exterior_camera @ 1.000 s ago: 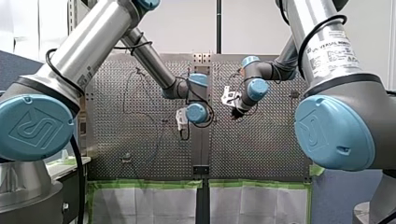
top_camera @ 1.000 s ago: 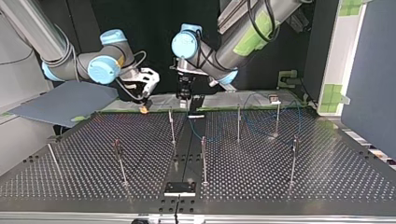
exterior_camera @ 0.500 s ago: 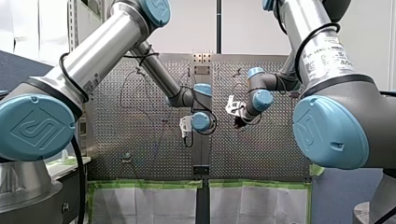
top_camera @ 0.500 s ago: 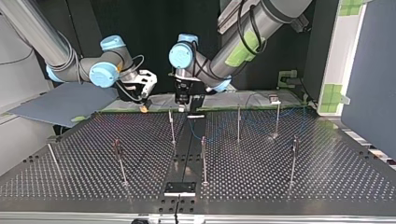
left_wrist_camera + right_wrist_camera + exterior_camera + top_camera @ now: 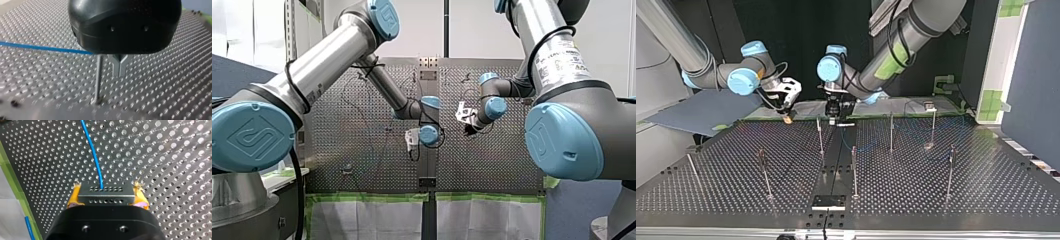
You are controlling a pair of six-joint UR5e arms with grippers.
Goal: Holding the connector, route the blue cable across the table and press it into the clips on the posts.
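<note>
Where the table (image 5: 175, 157) ends, my right gripper (image 5: 107, 195) clamps the connector (image 5: 106, 190).

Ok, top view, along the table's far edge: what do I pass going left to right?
Blue-grey sheet → my right gripper → thin post → my left gripper → second post → clip-topped post → green-taped white panel.

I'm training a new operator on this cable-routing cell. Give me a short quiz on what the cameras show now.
1. True or false: my right gripper is shut on the connector.
2. The cable leaving the connector is: A red, B blue, C green.
3. Fill in: my right gripper's pads are ____.
Key: 1 true; 2 B; 3 yellow.
</note>
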